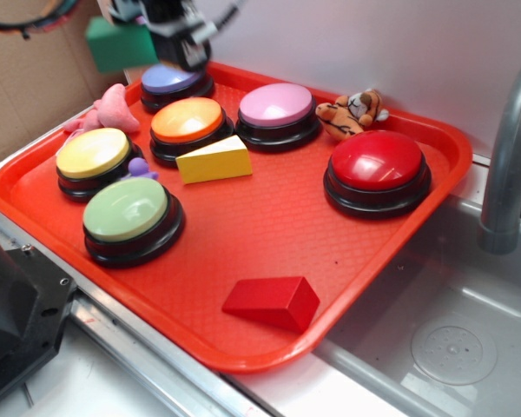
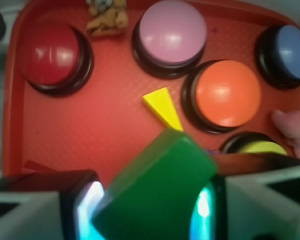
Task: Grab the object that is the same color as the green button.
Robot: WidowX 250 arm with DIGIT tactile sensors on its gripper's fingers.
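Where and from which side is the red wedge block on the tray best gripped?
Probably from above, closing on the upright long sides of the red wedge-shaped block near its thicker end; its sloped top would let fingers slip.

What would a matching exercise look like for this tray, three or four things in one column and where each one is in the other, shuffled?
Things:
1. green block
2. red block
3. yellow wedge
4. toy tiger

Places:
A. beside the orange button
B. held in the hand, above the tray
C. at the tray's back rim, next to the pink button
D. near the tray's front edge

Pairs: 1-B, 2-D, 3-A, 4-C
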